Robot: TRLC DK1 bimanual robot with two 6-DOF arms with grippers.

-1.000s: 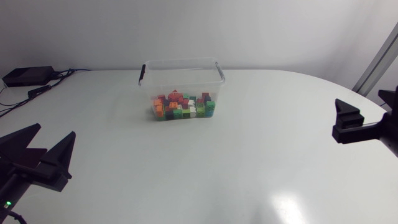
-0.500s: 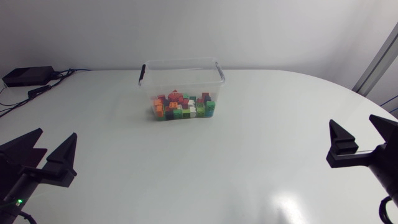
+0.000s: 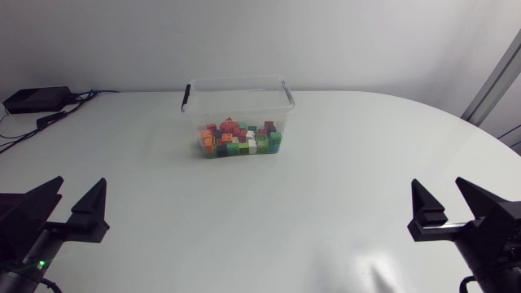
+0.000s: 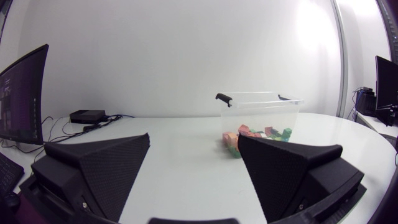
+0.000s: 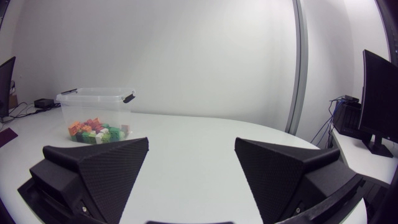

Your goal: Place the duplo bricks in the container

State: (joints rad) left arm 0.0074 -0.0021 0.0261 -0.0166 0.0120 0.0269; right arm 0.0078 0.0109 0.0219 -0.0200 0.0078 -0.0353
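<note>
Left gripper (image 3: 79,185) held well above table at near left, jaws spread, empty. Duplo bricks (image 3: 238,137) heaped inside clear container (image 3: 236,82), far centre; none loose on table (image 3: 269,220). Right gripper (image 3: 440,184) likewise spread, empty. Judgement: job looks done; park both arms well clear of container

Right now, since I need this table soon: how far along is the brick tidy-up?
Looks finished. Done: all duplo bricks in view lie inside the clear container. In hand: nothing; the left end effector and right end effector are both open and empty, well apart from it. Left: nothing I can see.
</note>
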